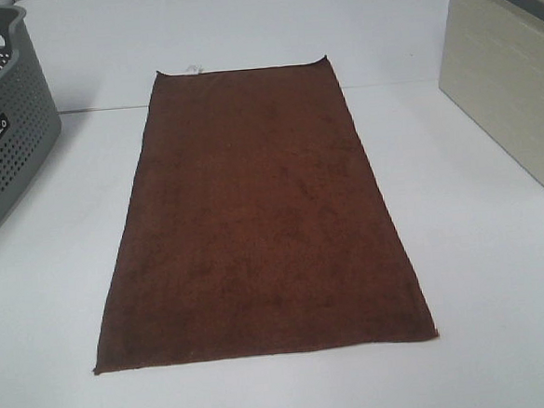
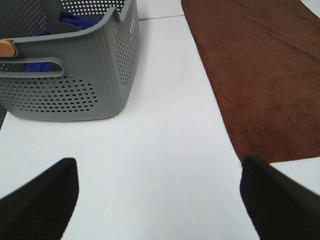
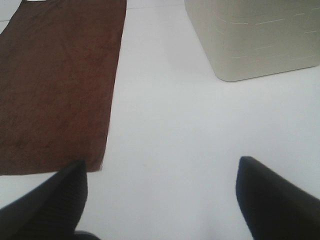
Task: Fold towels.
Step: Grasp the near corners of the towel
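Lying flat, untouched, towel (image 1: 259, 214) between left jaws and right jaws, both spread.

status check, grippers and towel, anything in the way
Left gripper open, empty; right gripper open, empty. Dark reddish-brown terry-cloth towel flat, unfolded, on white table. Grey perforated plastic basket and beige bin flank it, not touching.

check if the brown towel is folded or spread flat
Spread flat, not folded: the brown towel lies in one layer on the white table, all four corners out, white tag at the far edge.
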Tool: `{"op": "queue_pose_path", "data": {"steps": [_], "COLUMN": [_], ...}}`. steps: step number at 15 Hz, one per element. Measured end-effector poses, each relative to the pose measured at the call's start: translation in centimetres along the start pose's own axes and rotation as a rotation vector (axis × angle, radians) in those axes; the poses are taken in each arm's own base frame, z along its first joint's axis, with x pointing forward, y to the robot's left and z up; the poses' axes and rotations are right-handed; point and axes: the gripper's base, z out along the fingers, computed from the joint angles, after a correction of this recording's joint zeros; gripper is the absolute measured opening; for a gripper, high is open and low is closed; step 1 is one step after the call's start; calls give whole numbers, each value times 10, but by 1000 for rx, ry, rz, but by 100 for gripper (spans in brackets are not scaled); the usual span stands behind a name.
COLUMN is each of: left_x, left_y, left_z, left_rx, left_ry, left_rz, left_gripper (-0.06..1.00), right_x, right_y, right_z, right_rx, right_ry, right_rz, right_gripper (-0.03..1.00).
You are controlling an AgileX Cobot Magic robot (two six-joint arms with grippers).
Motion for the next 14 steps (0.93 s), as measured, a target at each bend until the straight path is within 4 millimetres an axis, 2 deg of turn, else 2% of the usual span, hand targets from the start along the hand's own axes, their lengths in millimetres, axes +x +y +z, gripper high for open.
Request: {"op": "queue_pose_path", "data": {"steps": [14], "left_x": [0], "left_y": [0], "left_z": [0], "left_rx": [0], "left_ry": [0], "left_rz": [0], "left_gripper": [83], "right_x": [0], "right_y": [0], "right_z": [0], "right_rx": [0], "right_ry": [0], "right_rz": [0], "right_gripper": [77]}}
